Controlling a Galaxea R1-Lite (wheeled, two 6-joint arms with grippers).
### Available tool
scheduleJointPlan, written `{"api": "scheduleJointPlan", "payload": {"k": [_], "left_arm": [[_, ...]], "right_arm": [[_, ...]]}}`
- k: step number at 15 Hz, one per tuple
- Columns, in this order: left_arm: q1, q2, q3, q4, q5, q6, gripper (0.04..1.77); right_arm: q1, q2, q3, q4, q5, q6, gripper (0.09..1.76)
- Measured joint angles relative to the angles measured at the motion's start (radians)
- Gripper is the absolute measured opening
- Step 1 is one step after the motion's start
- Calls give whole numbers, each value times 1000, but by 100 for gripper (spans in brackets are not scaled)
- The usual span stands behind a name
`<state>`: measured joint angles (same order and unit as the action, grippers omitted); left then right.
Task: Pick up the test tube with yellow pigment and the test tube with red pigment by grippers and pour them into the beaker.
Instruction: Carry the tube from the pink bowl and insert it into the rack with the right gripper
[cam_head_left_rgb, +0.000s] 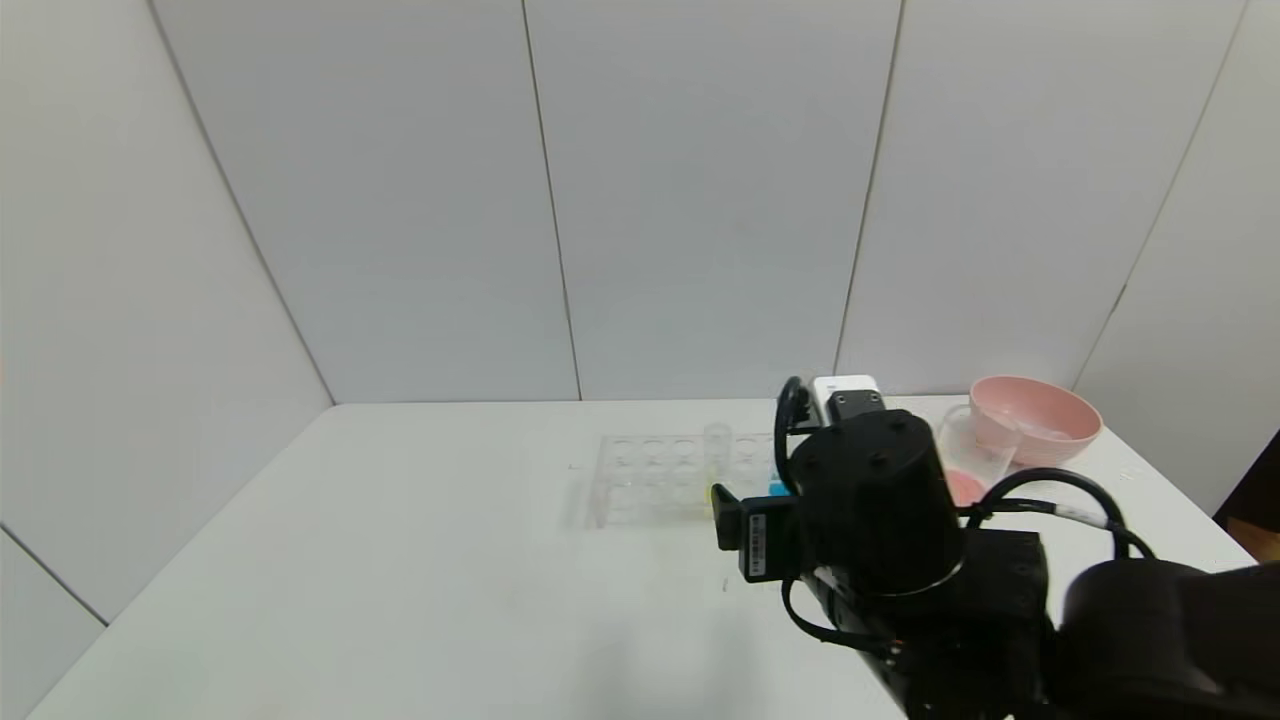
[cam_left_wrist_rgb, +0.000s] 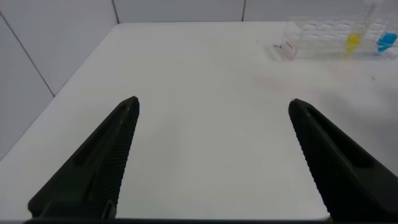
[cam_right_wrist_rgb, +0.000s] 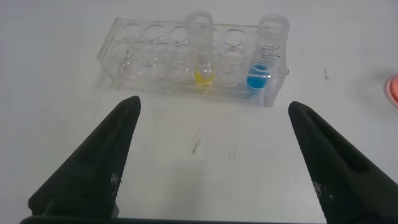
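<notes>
Unreadable white label (cam_head_left_rgb: 756, 541) on right claw (cam_right_wrist_rgb: 211, 155)

You had the right arm (cam_head_left_rgb: 880, 510) raised over the white table (cam_head_left_rgb: 400, 560), its black wrist housing blocking the near right end of the clear tube rack (cam_head_left_rgb: 650, 480). The test tube with yellow pigment (cam_head_left_rgb: 716, 465) stood upright in that rack. A blue patch (cam_head_left_rgb: 776, 487) showed just beside the housing. The beaker (cam_head_left_rgb: 975, 450) sat beside the pink bowl (cam_head_left_rgb: 1035, 418), orange-red visible at its base.
</notes>
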<state>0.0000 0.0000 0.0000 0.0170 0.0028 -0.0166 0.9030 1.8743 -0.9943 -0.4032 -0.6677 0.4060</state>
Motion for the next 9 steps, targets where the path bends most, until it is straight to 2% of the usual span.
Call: {"api": "scheduleJointPlan", "payload": {"k": [9], "left_arm": [[0,0,0,0,0,0,172]], "right_arm": [[-39,272,-251,6,-2,-14,170]]}}
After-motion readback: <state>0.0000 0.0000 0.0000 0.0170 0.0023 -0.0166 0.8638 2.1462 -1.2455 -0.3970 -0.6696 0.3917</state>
